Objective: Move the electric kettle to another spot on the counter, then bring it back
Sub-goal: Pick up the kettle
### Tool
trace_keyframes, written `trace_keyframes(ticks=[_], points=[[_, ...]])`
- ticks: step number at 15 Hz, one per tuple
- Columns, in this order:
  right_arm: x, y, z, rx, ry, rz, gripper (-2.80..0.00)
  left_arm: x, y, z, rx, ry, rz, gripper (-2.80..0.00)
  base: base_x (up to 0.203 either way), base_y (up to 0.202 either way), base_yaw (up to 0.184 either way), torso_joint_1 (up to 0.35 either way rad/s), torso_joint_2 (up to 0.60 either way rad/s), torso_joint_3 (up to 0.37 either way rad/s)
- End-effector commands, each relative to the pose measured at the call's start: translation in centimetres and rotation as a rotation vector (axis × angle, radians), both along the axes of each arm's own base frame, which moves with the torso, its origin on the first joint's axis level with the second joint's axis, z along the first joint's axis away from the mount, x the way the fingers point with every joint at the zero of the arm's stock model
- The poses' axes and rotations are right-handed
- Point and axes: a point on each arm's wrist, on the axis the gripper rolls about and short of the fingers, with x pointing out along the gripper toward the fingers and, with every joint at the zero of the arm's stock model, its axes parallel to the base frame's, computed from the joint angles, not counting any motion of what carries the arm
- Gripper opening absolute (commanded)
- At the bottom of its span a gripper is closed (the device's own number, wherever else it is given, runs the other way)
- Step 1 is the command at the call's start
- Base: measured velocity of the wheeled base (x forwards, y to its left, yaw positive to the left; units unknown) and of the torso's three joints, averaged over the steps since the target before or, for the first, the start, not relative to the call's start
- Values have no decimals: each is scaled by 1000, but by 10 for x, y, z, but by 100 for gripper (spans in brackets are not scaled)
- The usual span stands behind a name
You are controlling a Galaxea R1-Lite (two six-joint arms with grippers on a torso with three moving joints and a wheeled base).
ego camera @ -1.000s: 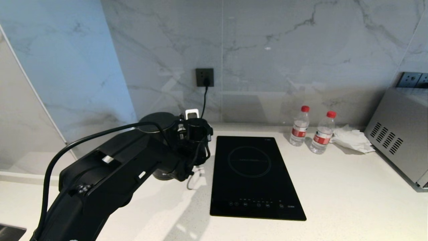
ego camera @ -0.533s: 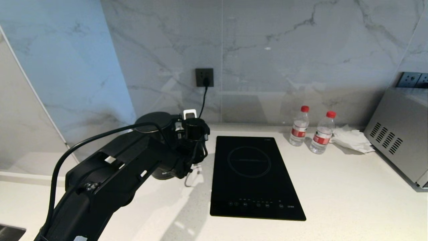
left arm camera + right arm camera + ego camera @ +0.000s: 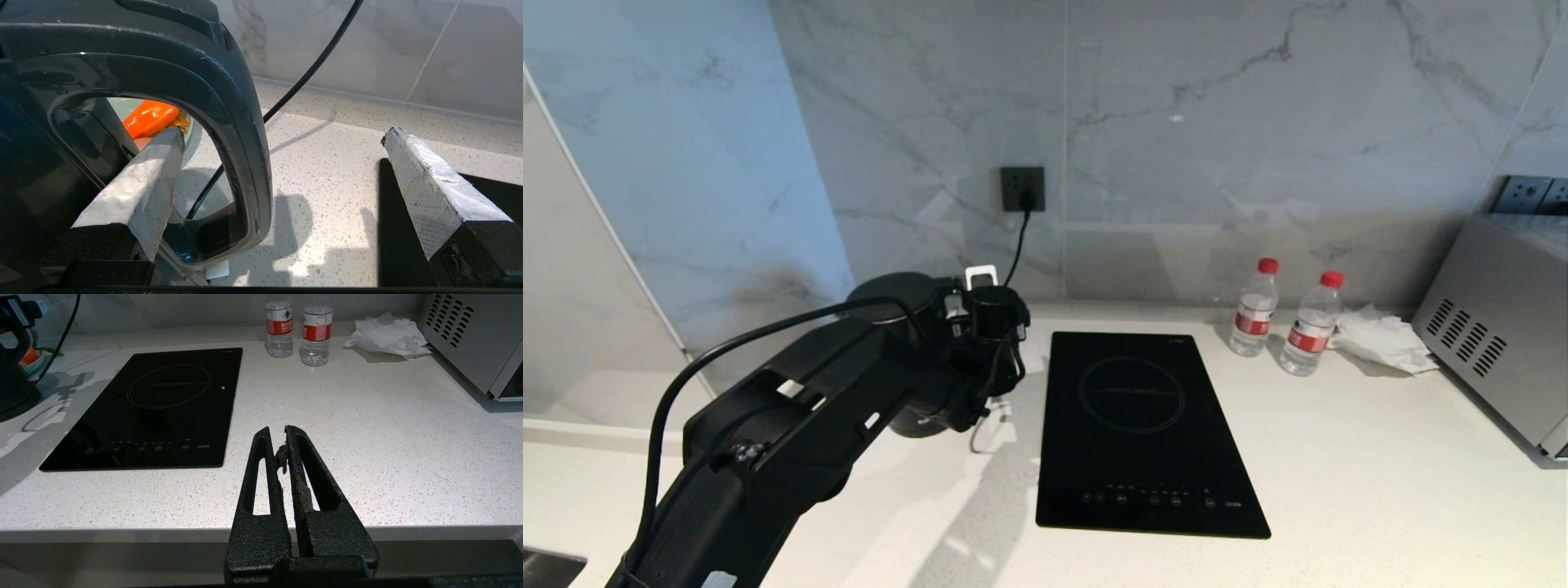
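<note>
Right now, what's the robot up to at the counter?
The left gripper is at the electric kettle, left of the induction hob on the counter. Its fingers are wide open, one threaded through the handle loop and the other outside it, so nothing is clamped yet and the kettle stands on the counter. The right gripper is shut and parked at the counter's front edge, away from the work.

Two water bottles (image 3: 1255, 306) stand beside crumpled tissue (image 3: 1384, 336).

Kitchen: speckled counter (image 3: 1339, 457), induction hob (image 3: 1143, 433), marble backsplash (image 3: 1176, 147), microwave (image 3: 1499, 335).
</note>
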Motion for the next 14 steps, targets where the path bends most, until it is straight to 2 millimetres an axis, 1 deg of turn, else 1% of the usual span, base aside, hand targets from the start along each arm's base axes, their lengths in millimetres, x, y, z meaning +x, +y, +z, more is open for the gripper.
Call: trace_keyframes(ticks=[1,4,5,11,14], points=[[0,0,0,0,1,-1,-280,0,0,-1,-2,-1,5,0,0,0,0,0,0,0],[0,0,0,0,1,-2,-280,-1,0,-2,0,-2,26,0,0,0,0,0,0,0],[0,0,0,0,1,0,-280,-1,0,-2,0,-2,26,-280,0,0,0,0,0,0],[0,0,0,0,1,1,-280,-2,1,-3,2,1,28,-280,0,0,0,0,0,0],[0,0,0,0,1,1,-280,-8,3,-7,9,19,26,-280,0,0,0,0,0,0]])
